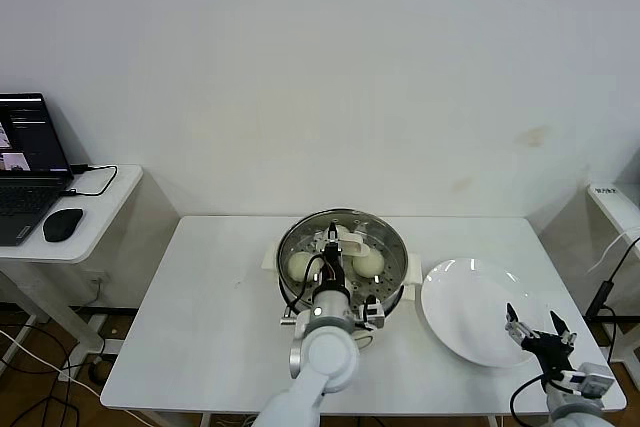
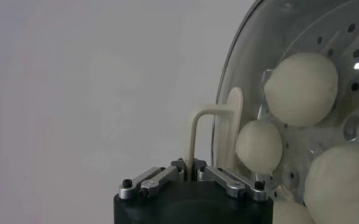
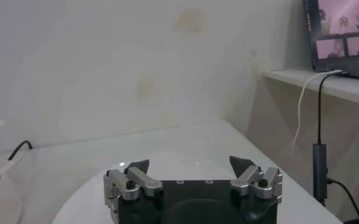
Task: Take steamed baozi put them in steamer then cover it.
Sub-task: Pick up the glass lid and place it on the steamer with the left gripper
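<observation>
Baozi (image 1: 368, 263) sit inside the steamer (image 1: 392, 238) on its perforated tray at mid-counter (image 1: 210, 317); the white plate (image 1: 470, 322) beside it is bare. Left pincer (image 1: 337, 245) is clamped shut on the cream handle (image 2: 219, 125) of the glass cover (image 2: 277, 36), which lies over the pot, the grip on the handle serving to seat the lid squarely. Right pincer (image 1: 537, 326) hangs idle over the plate's near edge, jaws wide apart, holding nothing. Covering looks nearly done.
</observation>
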### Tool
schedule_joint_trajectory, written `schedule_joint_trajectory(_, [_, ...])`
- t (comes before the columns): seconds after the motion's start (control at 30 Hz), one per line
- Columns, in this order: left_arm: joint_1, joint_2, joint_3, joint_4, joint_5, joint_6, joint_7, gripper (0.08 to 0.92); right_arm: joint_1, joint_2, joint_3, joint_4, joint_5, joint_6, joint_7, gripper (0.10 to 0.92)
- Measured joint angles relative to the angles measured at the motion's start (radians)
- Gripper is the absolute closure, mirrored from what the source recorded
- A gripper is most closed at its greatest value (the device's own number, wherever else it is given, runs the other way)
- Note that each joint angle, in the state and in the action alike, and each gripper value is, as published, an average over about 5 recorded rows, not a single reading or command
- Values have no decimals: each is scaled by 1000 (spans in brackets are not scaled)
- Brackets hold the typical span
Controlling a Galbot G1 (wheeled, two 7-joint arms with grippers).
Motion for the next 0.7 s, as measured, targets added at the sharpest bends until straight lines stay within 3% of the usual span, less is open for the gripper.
schedule_joint_trajectory(0.37, [7, 0, 1, -8, -7, -3, -4, 842, -2, 0, 1, 0, 0, 2, -3, 203])
schedule_joint_trajectory(0.7, [10, 1, 7, -39, -24, -4, 19, 585, -5, 0, 2, -1, -2, 4, -5, 203])
